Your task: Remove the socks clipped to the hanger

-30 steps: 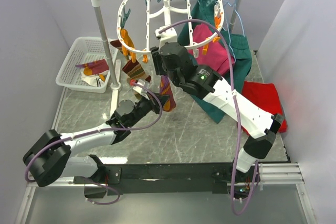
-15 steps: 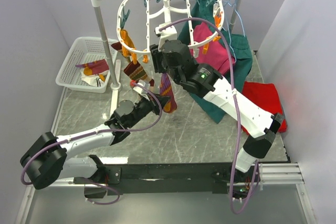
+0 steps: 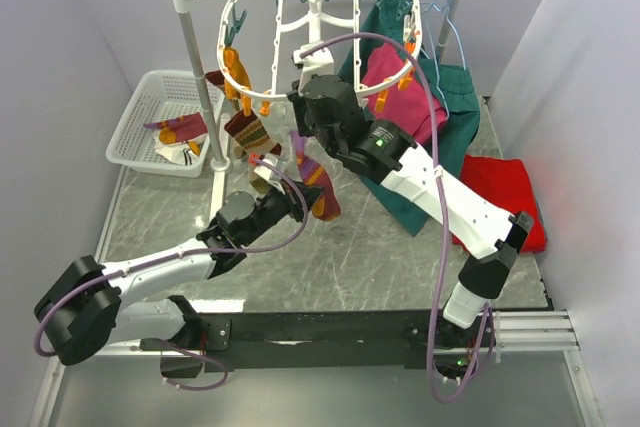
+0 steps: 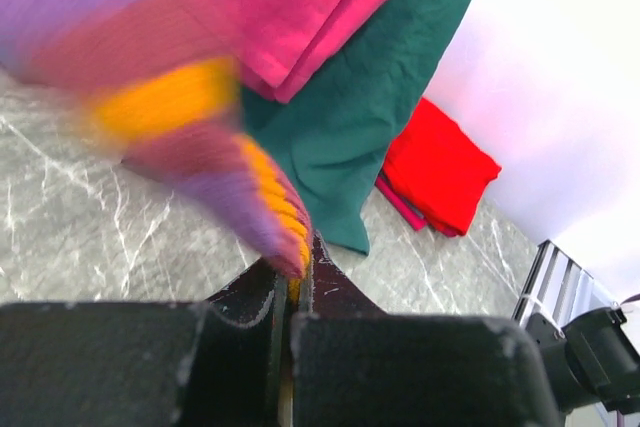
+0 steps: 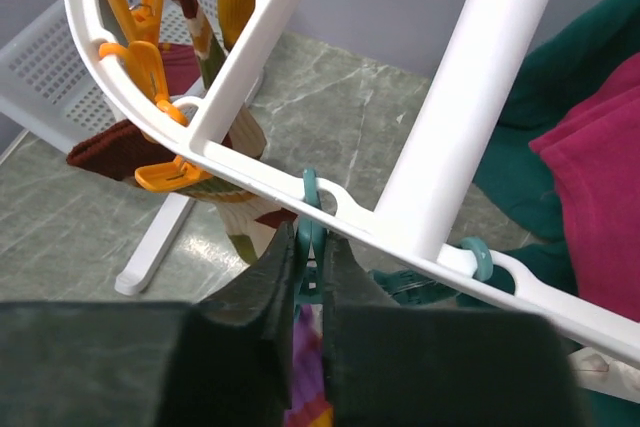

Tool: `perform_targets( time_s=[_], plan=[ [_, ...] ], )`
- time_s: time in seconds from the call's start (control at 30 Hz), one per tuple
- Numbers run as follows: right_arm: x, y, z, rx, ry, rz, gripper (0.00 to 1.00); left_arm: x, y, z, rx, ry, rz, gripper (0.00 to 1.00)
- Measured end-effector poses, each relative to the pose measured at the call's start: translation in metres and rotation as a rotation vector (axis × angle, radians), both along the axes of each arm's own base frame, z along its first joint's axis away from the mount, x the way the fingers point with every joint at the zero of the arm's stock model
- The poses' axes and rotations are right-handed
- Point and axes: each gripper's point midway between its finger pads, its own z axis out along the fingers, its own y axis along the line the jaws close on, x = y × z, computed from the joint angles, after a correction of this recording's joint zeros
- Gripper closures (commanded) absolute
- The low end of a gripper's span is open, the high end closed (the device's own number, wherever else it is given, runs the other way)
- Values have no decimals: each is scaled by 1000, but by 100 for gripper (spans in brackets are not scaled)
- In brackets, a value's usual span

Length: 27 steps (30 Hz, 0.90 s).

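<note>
The left tool (image 4: pixel 290 287) clenches a striped sock (image 4: pixel 235 182) partway along. The right tool (image 5: pixel 308 269) pinches a teal clip (image 5: pixel 310 207) on the hanger (image 5: pixel 250 163) rim.

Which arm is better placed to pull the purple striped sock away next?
Left. The left gripper pinches the sock partway along, so it can probably just pull downward. The right gripper is occupied, squeezing the teal clip on the hanger above.
</note>
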Motion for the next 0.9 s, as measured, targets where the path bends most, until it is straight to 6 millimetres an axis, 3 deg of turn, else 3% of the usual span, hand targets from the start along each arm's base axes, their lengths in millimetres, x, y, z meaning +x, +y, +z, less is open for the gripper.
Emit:
perform_targets(
  time_s=[0.23,0.37,0.53,0.6,0.77,0.9],
  plan=[
    [7,-3,-8,4,7,-10,100,-6,13,0,-13,57,31,99],
    [9,-6,-11,6,11,-8,100,-2,39,-5,-64,145,109,99],
    [9,-12,-13,20,5,0,100,35,119,-13,-144,313,362,99],
    [9,-14,-12,28,4,6,100,61,180,-9,-192,350,566,99],
    [8,-17,-13,40,5,24,100,88,273,21,-304,371,828,99],
    [8,-15,-12,48,6,41,100,117,332,45,-386,371,948,99]
  ],
)
